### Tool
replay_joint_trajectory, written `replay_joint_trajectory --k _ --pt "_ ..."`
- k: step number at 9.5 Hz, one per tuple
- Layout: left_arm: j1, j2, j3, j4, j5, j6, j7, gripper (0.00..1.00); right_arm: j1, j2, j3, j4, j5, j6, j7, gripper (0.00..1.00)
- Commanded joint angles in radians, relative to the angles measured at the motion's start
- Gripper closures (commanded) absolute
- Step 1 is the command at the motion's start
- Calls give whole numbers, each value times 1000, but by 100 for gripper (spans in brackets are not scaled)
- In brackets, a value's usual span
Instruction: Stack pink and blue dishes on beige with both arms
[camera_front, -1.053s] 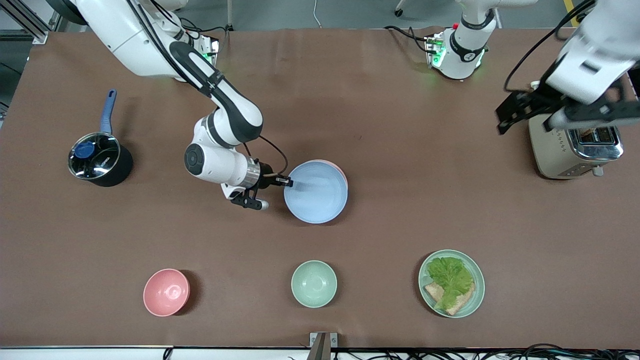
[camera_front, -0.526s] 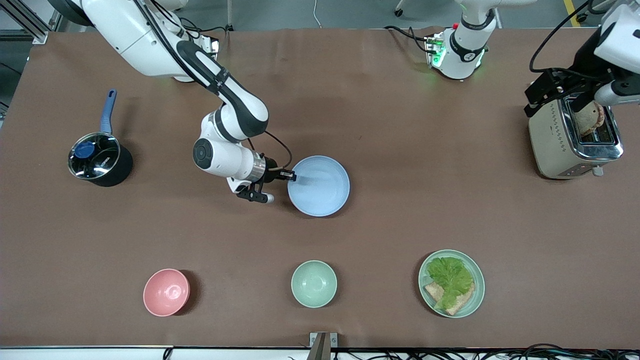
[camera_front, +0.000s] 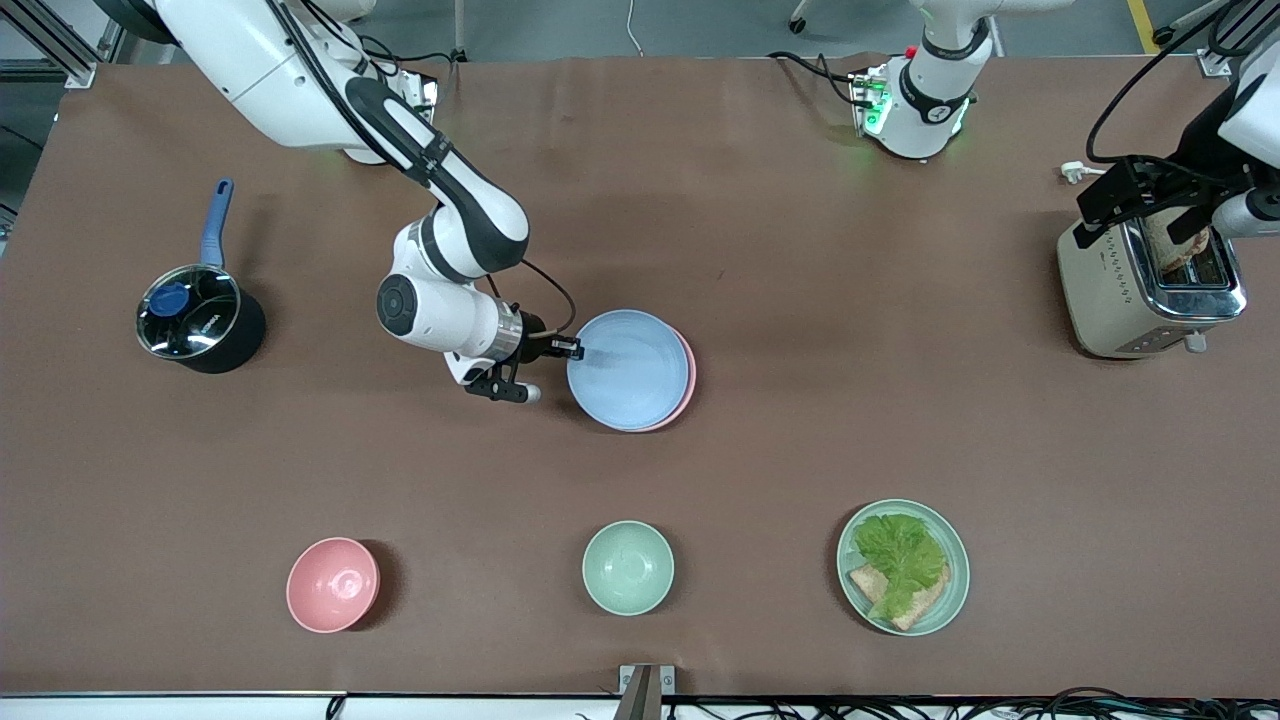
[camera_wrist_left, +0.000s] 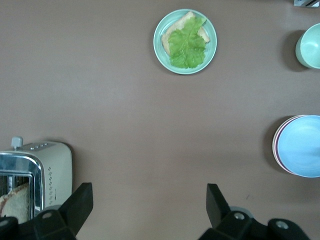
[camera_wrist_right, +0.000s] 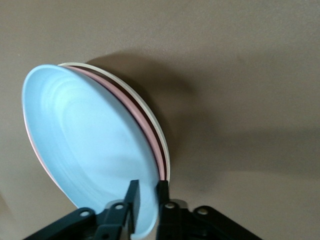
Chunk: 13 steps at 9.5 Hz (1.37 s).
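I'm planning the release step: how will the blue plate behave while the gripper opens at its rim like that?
Probably stiff: the blue plate keeps its round shape with the right gripper opening at one edge. Its smooth matte surface may let it slide on the pink plate; it already sits off-centre. Wide and shallow, it should settle flat rather than roll.

Beige plate (camera_wrist_right: 161, 137) mostly hidden under the stack (camera_front: 632, 370).

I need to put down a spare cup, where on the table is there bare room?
Bare brown table lies between the stacked pale blue plate and the cream toaster, and between the black saucepan and the small pink bowl. It is crowded at the right gripper.
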Motion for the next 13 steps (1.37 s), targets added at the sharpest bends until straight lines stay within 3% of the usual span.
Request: replay_joint_trajectory --k 1,3,4,6,7,9,11,13 --pt "-14 25 11 2 -1 9 15 0 -19 -54 12 -33 -13 -7 -2 0" --pt "-8 35 9 6 -12 12 1 0 -41 -189 -13 -36 -16 -60 1 0" --pt "-9 36 9 5 -15 11 -2 0 -58 -272 -56 -42 -57 -112 1 0" --pt "-12 32 5 -7 -13 -6 18 0 -86 -449 -183 -28 -285 -339 8 0" --pt "-12 33 3 -7 -9 -9 25 0 -86 -490 -249 19 -371 -443 10 0" --pt "-8 29 3 -13 -12 -17 75 0 -88 -528 -385 145 -496 -614 -13 0" --pt "-9 27 3 -17 -10 -29 45 0 -89 -533 -497 327 -501 -816 -178 0" --pt "-6 28 3 -17 -10 -29 45 0 -88 -538 -553 444 -501 -983 -298 0"
